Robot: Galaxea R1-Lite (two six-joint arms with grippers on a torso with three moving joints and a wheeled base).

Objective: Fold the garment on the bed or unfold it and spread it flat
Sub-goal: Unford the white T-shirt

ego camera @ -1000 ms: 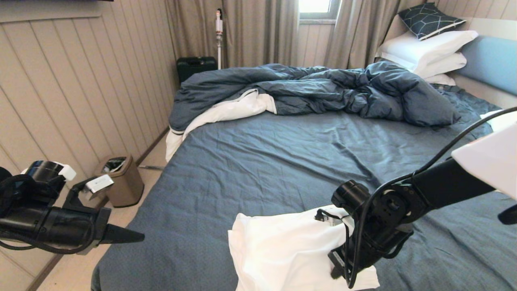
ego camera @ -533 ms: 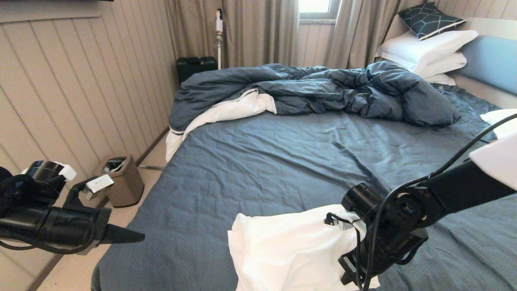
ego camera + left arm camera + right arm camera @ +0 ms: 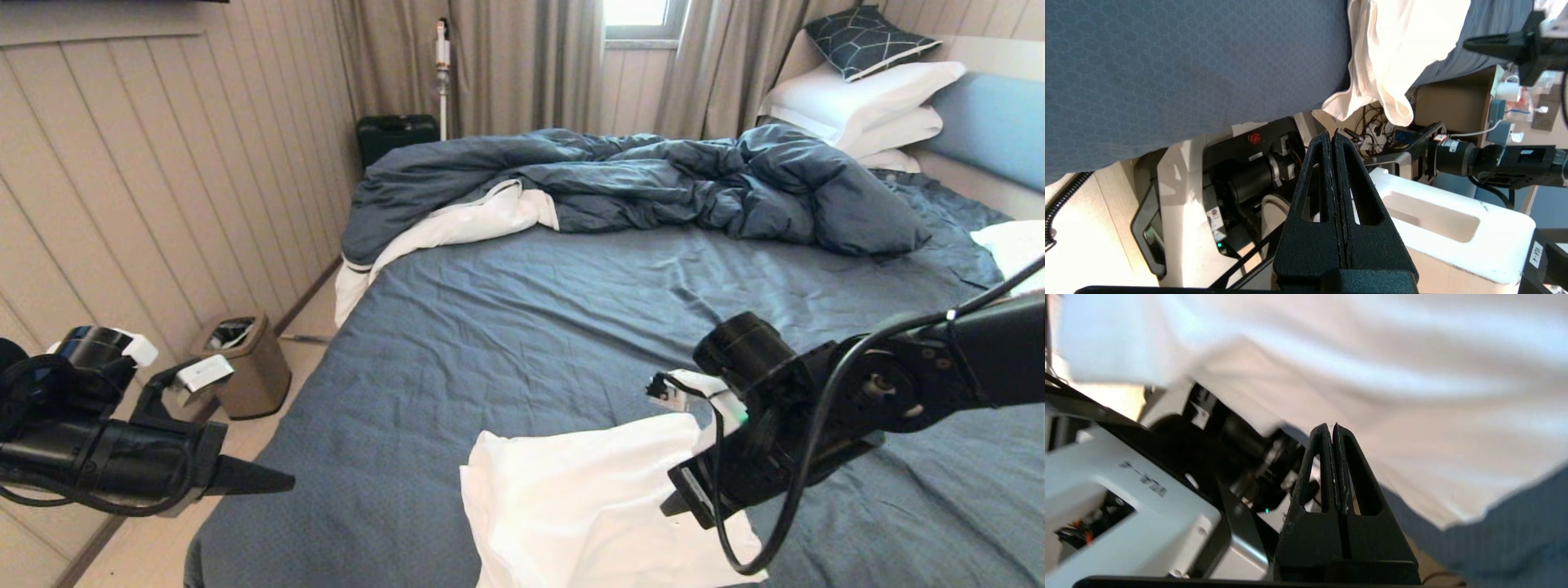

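The white garment (image 3: 588,506) lies rumpled at the near edge of the bed (image 3: 522,327), and part of it hangs over that edge. In the head view the right claw (image 3: 682,498) is above the right side of the garment, and the tips of its fingers show there against the cloth. The right wrist view shows them pressed together with nothing between them, with the white cloth (image 3: 1372,375) close behind the tips. The left claw (image 3: 273,483) is held off the left side of the bed, over the floor. The left wrist view shows its fingers (image 3: 1337,163) also pressed together and empty, and the hanging part of the garment (image 3: 1392,61).

The bed has a dark blue wrinkled sheet. A rumpled blanket (image 3: 637,180) lies at the far side, and white pillows (image 3: 857,98) are at the far right. A small bin (image 3: 245,363) stands on the floor by the left wall.
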